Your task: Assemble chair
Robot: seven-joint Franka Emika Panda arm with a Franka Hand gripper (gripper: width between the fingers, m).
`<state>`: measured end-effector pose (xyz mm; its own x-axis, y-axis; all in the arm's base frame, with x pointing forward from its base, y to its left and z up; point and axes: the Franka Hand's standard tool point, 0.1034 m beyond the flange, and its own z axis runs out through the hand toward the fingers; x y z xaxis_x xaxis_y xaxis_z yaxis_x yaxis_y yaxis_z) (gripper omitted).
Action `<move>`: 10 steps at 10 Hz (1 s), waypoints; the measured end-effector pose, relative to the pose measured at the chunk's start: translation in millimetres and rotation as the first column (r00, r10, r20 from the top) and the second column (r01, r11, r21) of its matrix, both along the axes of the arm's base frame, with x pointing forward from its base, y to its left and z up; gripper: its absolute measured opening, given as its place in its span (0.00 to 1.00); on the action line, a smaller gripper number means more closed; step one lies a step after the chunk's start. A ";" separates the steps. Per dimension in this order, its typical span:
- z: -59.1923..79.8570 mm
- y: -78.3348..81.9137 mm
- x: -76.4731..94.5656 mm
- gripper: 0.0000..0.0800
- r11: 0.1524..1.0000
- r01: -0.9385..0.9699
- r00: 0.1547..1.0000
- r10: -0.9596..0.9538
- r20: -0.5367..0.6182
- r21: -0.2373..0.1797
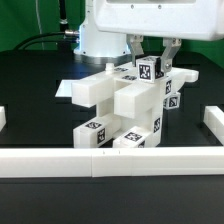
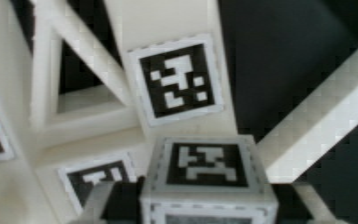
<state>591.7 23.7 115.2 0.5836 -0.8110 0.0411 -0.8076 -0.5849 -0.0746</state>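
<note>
The chair (image 1: 118, 105) stands as a part-built cluster of glossy white tagged parts in the middle of the black table. My gripper (image 1: 152, 60) comes down from above onto its top far-right part, a white block (image 1: 150, 69) with a black-and-white tag. Its two fingers (image 1: 135, 47) sit on either side of that block. In the wrist view the gripper (image 2: 202, 203) is shut on the tagged block (image 2: 202, 165), with a dark finger pressed against each side. Beyond it lies a long white part with a tag (image 2: 176, 75) and slanted white bars of the chair.
Long plain white border rails run along the front (image 1: 110, 160), the exterior view's left (image 1: 3, 118) and the exterior view's right (image 1: 212, 120). The white robot base (image 1: 100, 35) stands behind the chair, with cables at the back left.
</note>
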 end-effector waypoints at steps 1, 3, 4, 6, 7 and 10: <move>0.0 0.5 0.0 0.36 0.999 0.053 0.999 -0.053 0.000 0.006; 0.2 1.8 0.3 0.36 0.987 0.157 0.988 -0.157 -0.002 0.024; 0.2 2.2 0.3 0.36 0.980 0.199 0.980 -0.199 -0.004 0.029; 0.1 4.2 0.3 0.36 0.944 0.326 0.945 -0.326 -0.012 0.054; 0.1 5.2 0.3 0.36 0.925 0.374 0.927 -0.374 -0.016 0.062; 0.0 7.3 0.3 0.36 0.869 0.487 0.873 -0.487 -0.029 0.080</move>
<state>592.0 31.0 115.2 0.1136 -0.9927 -0.0410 -0.9892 -0.1092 -0.0974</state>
